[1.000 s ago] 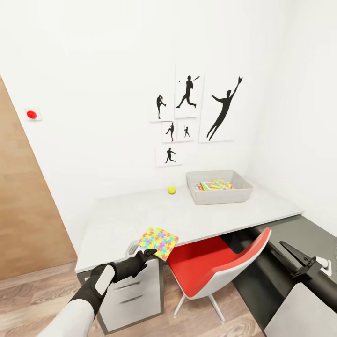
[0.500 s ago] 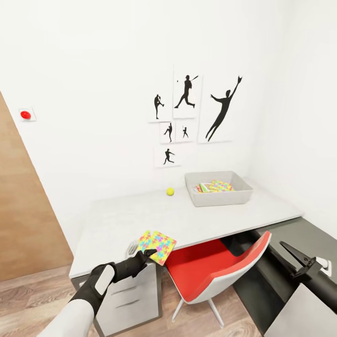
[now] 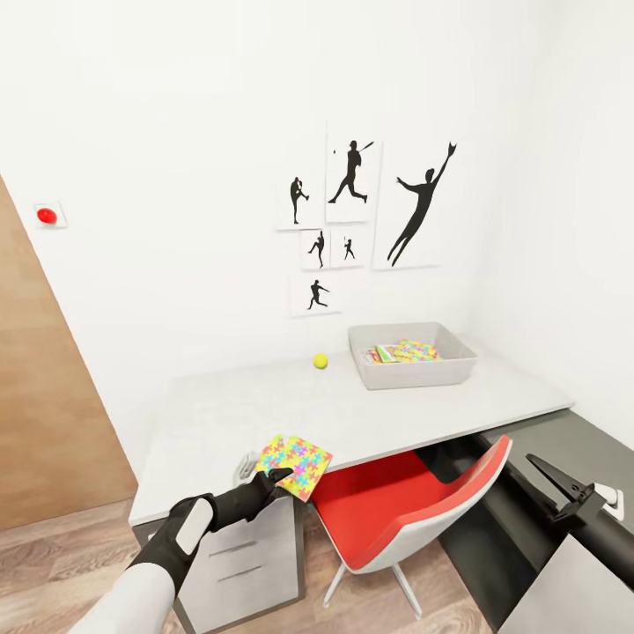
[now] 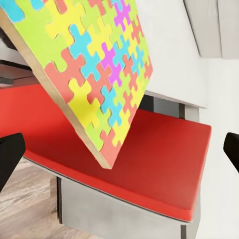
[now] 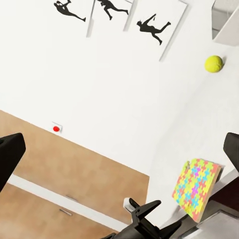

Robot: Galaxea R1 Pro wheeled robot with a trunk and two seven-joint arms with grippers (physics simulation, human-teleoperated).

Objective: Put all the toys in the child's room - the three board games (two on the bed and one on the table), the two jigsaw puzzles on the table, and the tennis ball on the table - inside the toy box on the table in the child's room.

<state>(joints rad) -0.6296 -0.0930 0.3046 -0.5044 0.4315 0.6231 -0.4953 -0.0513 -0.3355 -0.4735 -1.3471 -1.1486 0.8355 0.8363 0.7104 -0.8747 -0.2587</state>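
Observation:
A jigsaw puzzle (image 3: 296,463) lies at the front edge of the pale grey table (image 3: 229,414), its near corner hanging over the edge. My left gripper (image 3: 269,477) is open right at that corner. In the left wrist view the jigsaw puzzle (image 4: 94,69) sits between the widely spread fingertips. The tennis ball (image 3: 320,360) rests near the wall. Beside it to the right stands the toy box (image 3: 410,372), holding another puzzle panel (image 3: 414,349) and a flat printed box. My right gripper (image 3: 560,486) hangs open and empty low at the right. The right wrist view shows the tennis ball (image 5: 214,63) and the jigsaw puzzle (image 5: 196,188).
A red chair (image 3: 414,502) is tucked under the table beside the puzzle. A grey drawer unit (image 3: 246,546) stands below my left gripper. The dark grey desk top (image 3: 563,436) runs along the right wall. A wooden door (image 3: 44,414) is at the left.
The whole picture shifted slightly left with the camera a second ago. My left gripper stays open at the puzzle's corner; nothing else has moved.

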